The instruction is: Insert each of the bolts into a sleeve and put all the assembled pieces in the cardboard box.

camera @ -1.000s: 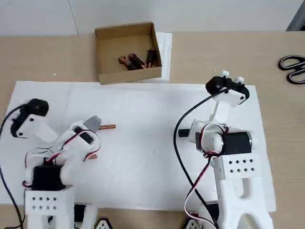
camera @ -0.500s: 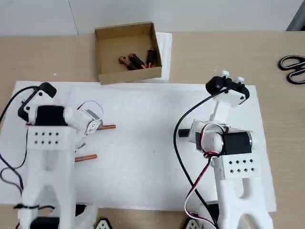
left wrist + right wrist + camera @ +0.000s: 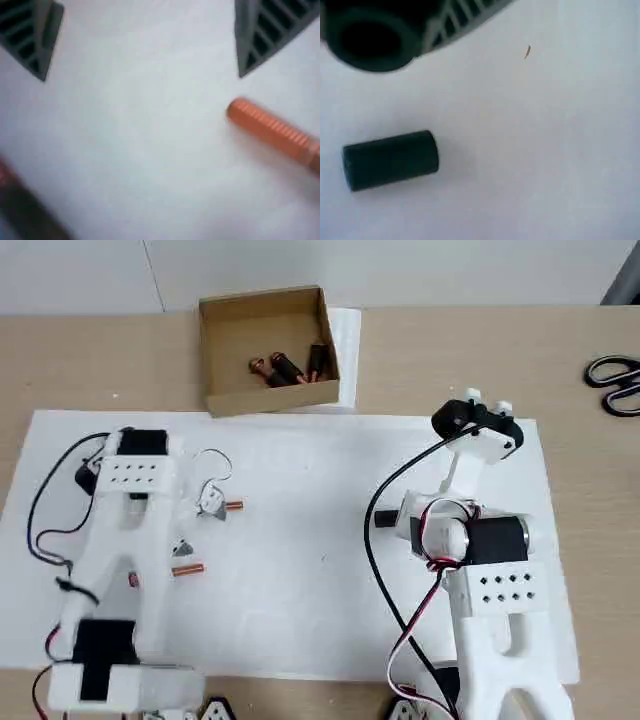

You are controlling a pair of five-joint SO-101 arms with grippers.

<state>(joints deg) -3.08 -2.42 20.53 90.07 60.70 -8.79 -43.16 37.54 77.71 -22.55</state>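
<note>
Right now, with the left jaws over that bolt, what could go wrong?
Left jaws stand open, but the bolt lies beside one tip, off centre; closing may push or roll it instead of gripping. The second bolt lies beside the left arm and might get swept. The loose sleeve lies on its side and could roll.

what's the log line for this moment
left end effector: open, beside bolt | second bolt: on sheet | sleeve: on sheet | box: holds assembled pieces
</note>
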